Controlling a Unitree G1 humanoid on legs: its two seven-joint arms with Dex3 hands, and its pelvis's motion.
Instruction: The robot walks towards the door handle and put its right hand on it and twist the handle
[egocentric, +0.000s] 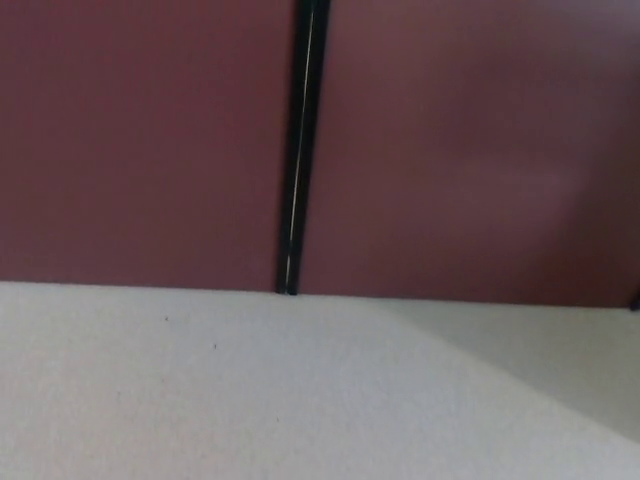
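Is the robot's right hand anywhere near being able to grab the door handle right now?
Hard to say, probably not yet. No handle and no hand shows in the head view, only the dark red door panels, the black gap between them and the pale floor.

Indoor spot: dark red double doors (150, 140) above pale speckled floor (200, 400).

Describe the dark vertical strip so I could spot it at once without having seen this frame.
Dark red panels fill the upper part of the head view, above a pale speckled floor. Between the left and right panels runs the black strip, from the top edge down to the floor line. It alone is black and narrow, with a thin bright line along it.
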